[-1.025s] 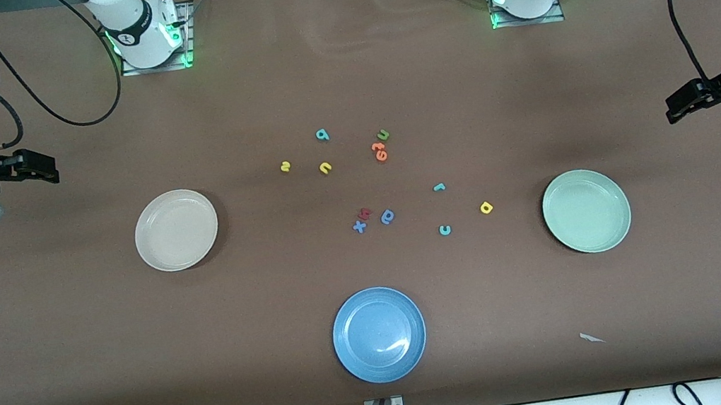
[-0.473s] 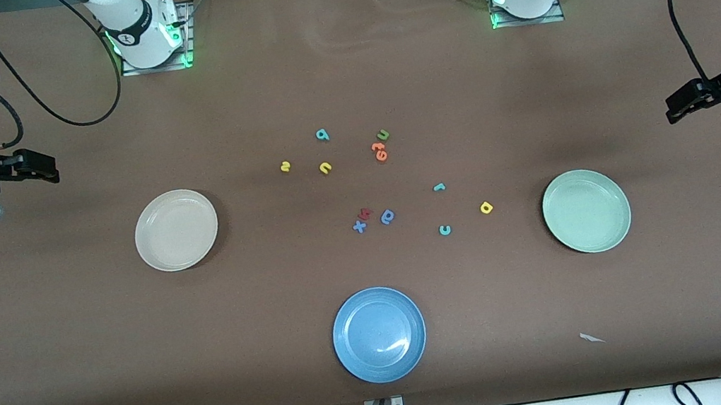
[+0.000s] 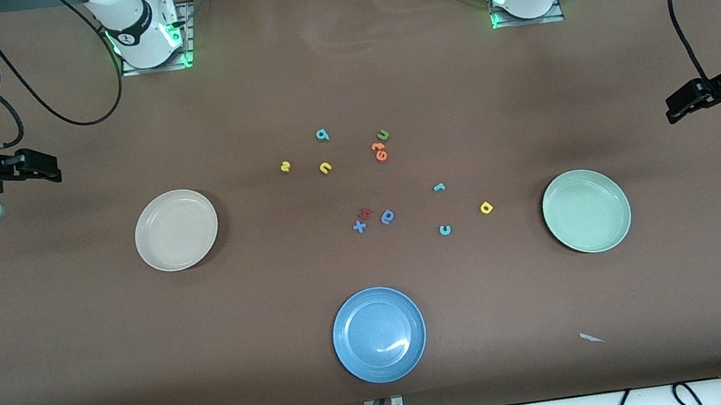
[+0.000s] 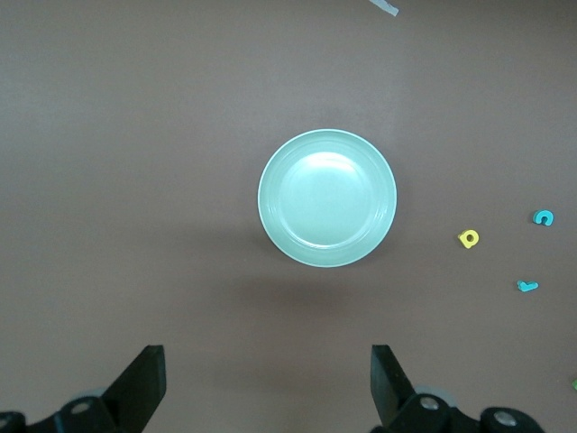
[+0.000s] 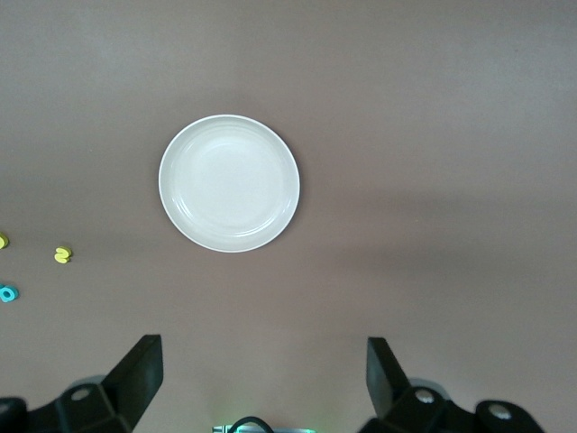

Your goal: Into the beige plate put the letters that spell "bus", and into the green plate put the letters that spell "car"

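The beige plate [image 3: 176,230] [image 5: 229,183] lies toward the right arm's end and the green plate [image 3: 586,211] [image 4: 326,198] toward the left arm's end. Between them are scattered the teal b [image 3: 322,134], yellow s [image 3: 285,166] [image 5: 61,255], yellow u [image 3: 325,168], teal r [image 3: 439,186] [image 4: 527,286], yellow a [image 3: 486,208] [image 4: 468,238] and teal c [image 3: 445,230] [image 4: 543,217]. My right gripper [image 3: 50,172] [image 5: 261,379] hangs open over bare table at its end. My left gripper [image 3: 675,107] [image 4: 268,388] hangs open likewise. Neither holds anything.
A blue plate [image 3: 379,334] sits nearest the front camera. Among the letters lie a green u [image 3: 382,135], orange letters [image 3: 379,151], a blue x [image 3: 359,227], a red letter [image 3: 364,213] and a darker blue round letter [image 3: 387,216]. A white scrap [image 3: 591,337] lies near the front edge.
The right gripper has not moved. Everything else stays put.
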